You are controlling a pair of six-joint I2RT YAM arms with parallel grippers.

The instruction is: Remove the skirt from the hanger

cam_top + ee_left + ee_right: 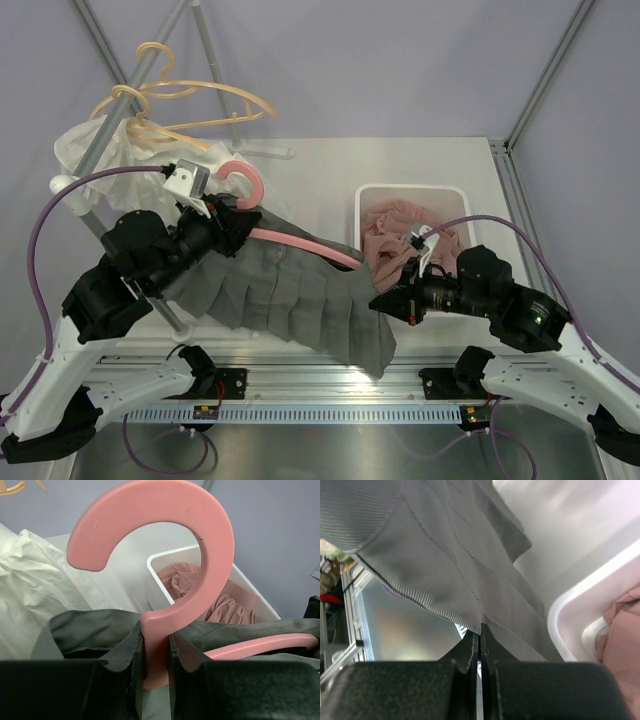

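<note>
The left gripper (156, 652) is shut tight on the neck of the pink hanger (212, 555). The grey skirt (290, 290) hangs on the hanger, over the table (320, 170). The right gripper (480, 647) pinches the skirt's edge.

Grey pleated skirt (290, 295) still draped over tilted pink hanger (300, 243).

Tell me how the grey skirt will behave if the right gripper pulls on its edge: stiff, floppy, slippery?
Probably floppy: the skirt drapes in soft pleats off the hanger. Likely light: the right gripper holds it by a thin pinch of edge. It may snag rather than slide, since cloth bunches where the left gripper clamps the hanger.
</note>
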